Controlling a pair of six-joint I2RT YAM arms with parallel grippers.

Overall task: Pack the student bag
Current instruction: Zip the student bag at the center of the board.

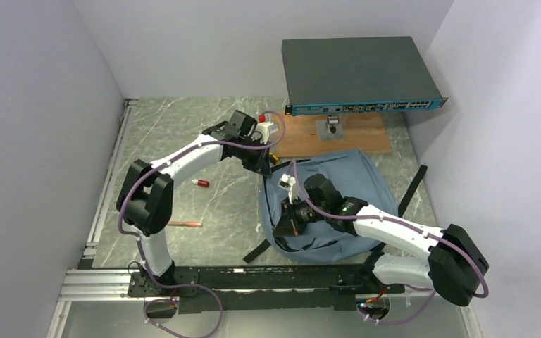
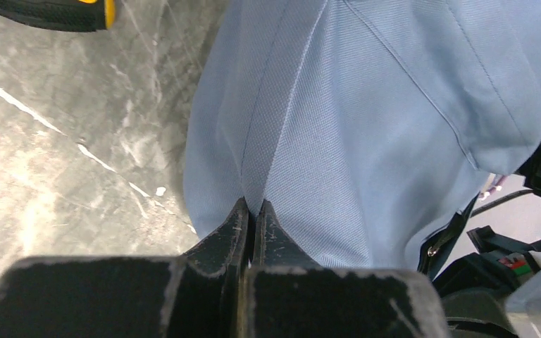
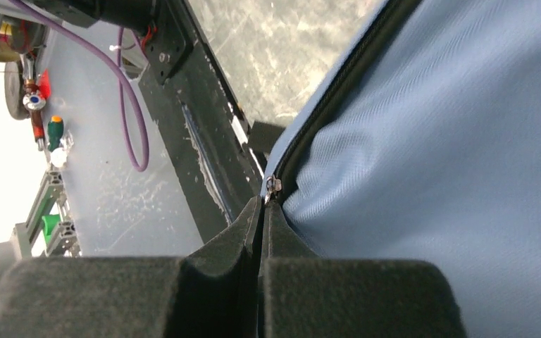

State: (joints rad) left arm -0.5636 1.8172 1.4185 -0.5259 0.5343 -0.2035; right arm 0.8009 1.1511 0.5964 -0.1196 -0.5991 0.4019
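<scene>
The student bag (image 1: 349,184), a soft blue-grey backpack with black straps, lies on the marble table at centre right. My left gripper (image 1: 271,167) is at the bag's upper-left edge. In the left wrist view this left gripper (image 2: 253,205) is shut, pinching a raised fold of the bag's fabric (image 2: 366,127). My right gripper (image 1: 287,227) is at the bag's left side. In the right wrist view the right gripper (image 3: 263,201) is shut on the small metal zipper pull (image 3: 272,187), where the black zipper track (image 3: 331,105) runs along the bag (image 3: 451,176).
A dark flat box (image 1: 358,74) on a stand sits over a wooden board (image 1: 356,134) behind the bag. A small red-capped item (image 1: 201,183) and an orange pen (image 1: 184,224) lie left of it. A yellow-and-black tool (image 2: 56,10) lies by the bag's corner. Walls close in left and right.
</scene>
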